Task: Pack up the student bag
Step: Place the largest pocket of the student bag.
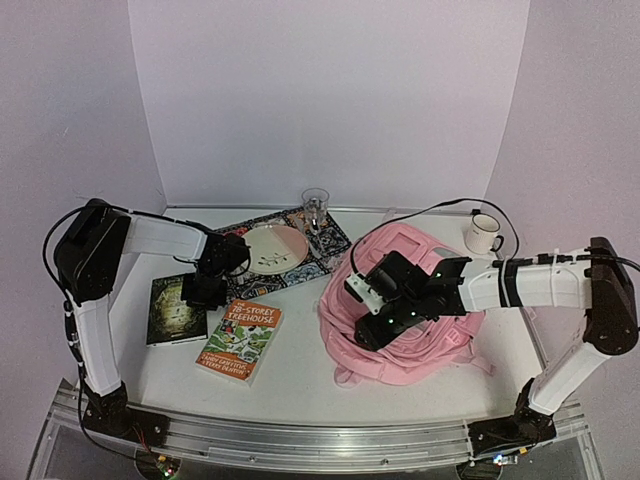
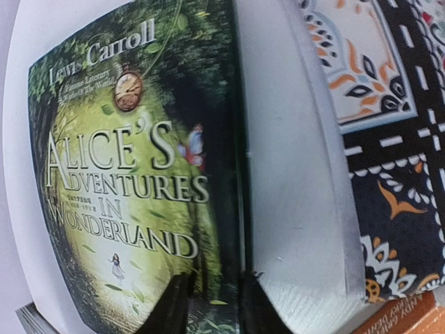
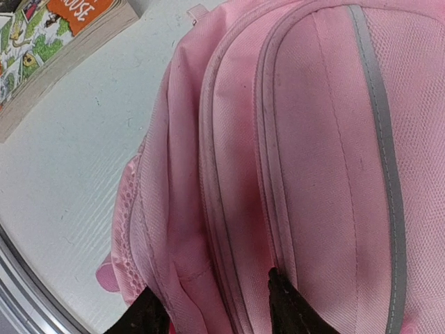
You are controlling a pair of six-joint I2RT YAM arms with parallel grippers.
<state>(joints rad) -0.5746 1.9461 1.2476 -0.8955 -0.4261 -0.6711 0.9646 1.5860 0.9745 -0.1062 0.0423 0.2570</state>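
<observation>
- Plainly, packing looks barely begun: the student bag (image 1: 400, 248) lies slumped on the right half of the table (image 1: 300, 395), and its zipped seams look closed in the right wrist view
- No opening into the bag shows, so I judge it has yet to be unzipped before anything goes in
- Two books lie outside the bag on the left: the Alice book (image 2: 125, 181) far left, and the Treehouse book (image 1: 240, 338) just right of it, nearer the front edge
- Left gripper (image 2: 212, 309) hangs over the Alice book's right edge, jaws only narrowly apart; I cannot tell whether they pinch the cover
- Right gripper (image 3: 219, 313) sits low on the bag, jaws about half apart with a ridge of pink fabric between the fingers (image 3: 288, 309), nothing clamped
- On the far side are a patterned mat (image 1: 325, 245) carrying a plate (image 1: 272, 248), a glass (image 1: 315, 205) at the mat's far edge, and a mug (image 1: 484, 233) at far right
- White tabletop, plain pale backdrop (image 1: 320, 90) on three sides
</observation>
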